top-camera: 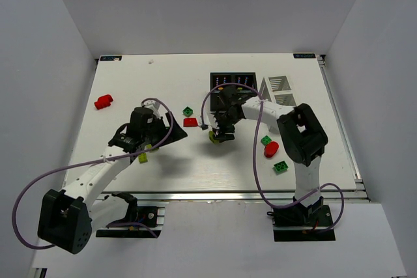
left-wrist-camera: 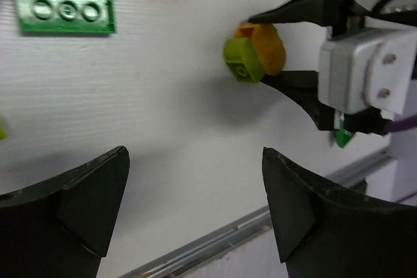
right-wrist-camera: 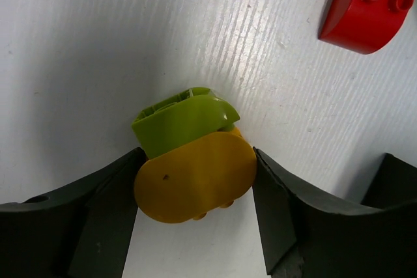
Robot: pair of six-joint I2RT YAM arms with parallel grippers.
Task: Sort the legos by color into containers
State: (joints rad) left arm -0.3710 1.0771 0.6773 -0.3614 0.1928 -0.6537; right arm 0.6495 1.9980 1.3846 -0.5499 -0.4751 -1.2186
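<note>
The right hand point(top-camera: 220, 132) grips the lime-and-orange stacked plastic brick point(right-wrist-camera: 193, 161) at the desk's middle. The black two-compartment box point(top-camera: 213, 81) lies just beyond, toward the far edge. The left hand point(left-wrist-camera: 194, 161) gapes, seemingly empty.

Your right gripper point(top-camera: 221, 133) pinches a lime-and-orange stack point(right-wrist-camera: 194, 172) near table centre, the rounded orange piece between the fingers and the lime piece poking out. Just left of it you have a red brick point(top-camera: 190, 122) and a small dark green brick point(top-camera: 188, 111). A red piece point(top-camera: 103, 101) lies far left and a lime brick point(top-camera: 143, 156) near left. On the right, a green brick point(top-camera: 266, 140), red rounded brick point(top-camera: 272, 149) and second green brick point(top-camera: 281, 166) lie close together. The black box point(top-camera: 233, 81) and white slatted basket point(top-camera: 279, 88) stand side by side at the back.
</note>
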